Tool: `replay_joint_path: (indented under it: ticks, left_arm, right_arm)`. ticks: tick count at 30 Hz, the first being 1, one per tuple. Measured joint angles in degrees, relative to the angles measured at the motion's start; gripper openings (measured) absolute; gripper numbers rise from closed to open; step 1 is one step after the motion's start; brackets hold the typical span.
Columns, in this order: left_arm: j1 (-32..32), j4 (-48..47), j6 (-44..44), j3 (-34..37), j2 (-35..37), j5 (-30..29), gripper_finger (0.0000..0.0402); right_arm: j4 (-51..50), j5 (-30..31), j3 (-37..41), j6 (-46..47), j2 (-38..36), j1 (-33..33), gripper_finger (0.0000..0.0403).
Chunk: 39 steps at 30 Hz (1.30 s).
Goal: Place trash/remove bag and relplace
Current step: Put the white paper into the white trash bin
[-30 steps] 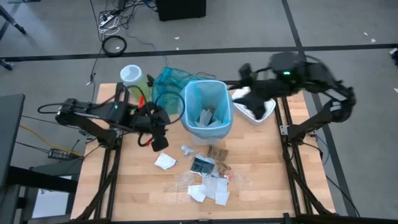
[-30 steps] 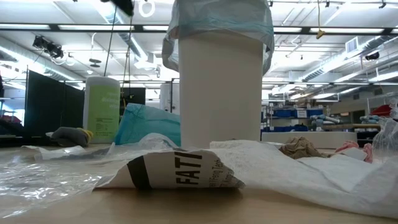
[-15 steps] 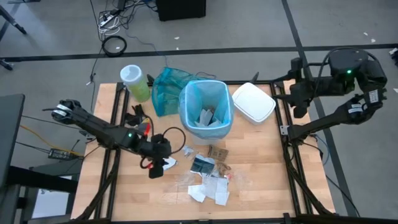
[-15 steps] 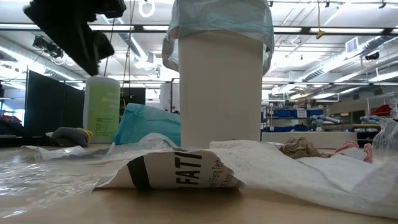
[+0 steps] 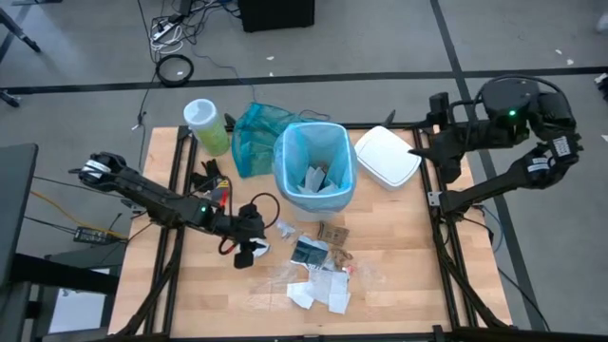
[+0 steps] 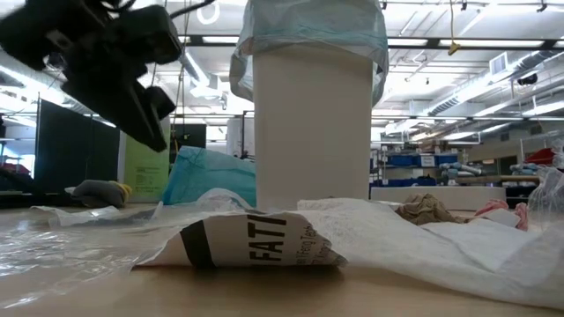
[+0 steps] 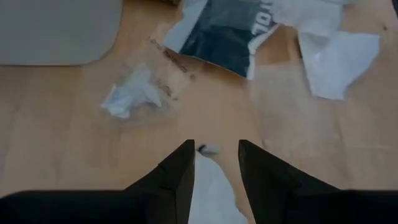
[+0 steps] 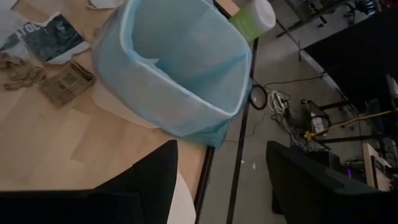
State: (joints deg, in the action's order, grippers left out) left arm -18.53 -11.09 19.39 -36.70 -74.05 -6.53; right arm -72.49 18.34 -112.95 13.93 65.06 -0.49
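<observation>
— What's on the left side of the table?

— The left gripper [image 5: 245,253] hangs low over a white paper scrap [image 7: 211,196], its fingers [image 7: 180,171] spread apart with the scrap showing between them. A white-lidded container [image 5: 203,124] and a teal bag [image 5: 255,133] sit at the back.

— And the middle?

— The white bin [image 6: 312,123] stands upright, lined with the light blue bag [image 5: 314,163], whose edge is folded over the rim. A few scraps lie inside. The rest of the trash [image 5: 317,266] is scattered on the table [image 5: 408,266] just in front of it.

— The right?

— A white lid [image 5: 388,156] lies beside the bin. The right gripper [image 5: 425,150] is at the table's right edge, fingers wide apart, holding nothing.
</observation>
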Motion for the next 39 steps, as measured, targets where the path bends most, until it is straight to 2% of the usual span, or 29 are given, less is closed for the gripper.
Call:
replay_joint_path:
  ticks: [4,8,13,20,26,29,33,39]
  left_arm:
    - [2.0,1.3,-1.8,0.6,-2.4,1.0,0.0134]
    - [2.9,3.8,-3.4,0.6,-5.9,4.8,0.0134]
    - [2.9,4.3,-3.7,0.6,-8.0,5.4,0.0134]
    - [3.1,5.3,-9.0,0.6,-11.0,6.1,0.0133]
    - [4.0,11.6,-10.8,0.6,-16.7,8.7,0.0131]
    - [5.7,12.4,-7.7,-0.2,-18.9,13.7,0.0107]
    - [6.4,10.0,-7.1,-1.5,-19.3,17.1,0.0022]
    - [6.3,3.2,-5.6,-5.6,-19.4,16.0,0.0004]
  right_arm:
    - [-0.3,-0.1,0.0,0.0,0.4,0.0,0.0231]
    - [-0.4,-0.3,0.0,0.1,0.7,0.0,0.0231]
    - [-0.5,-0.5,0.0,0.9,0.7,0.0,0.0231]
    - [-0.5,-0.8,0.0,1.0,0.7,0.0,0.0231]
    - [-0.4,-1.2,0.0,1.6,0.7,0.0,0.0231]
    - [0.0,-1.6,0.0,1.7,0.7,0.0,0.0230]
    - [0.0,-1.6,0.0,1.6,0.7,0.0,0.0228]
    - [-0.1,-1.6,0.0,1.5,0.7,0.0,0.0228]
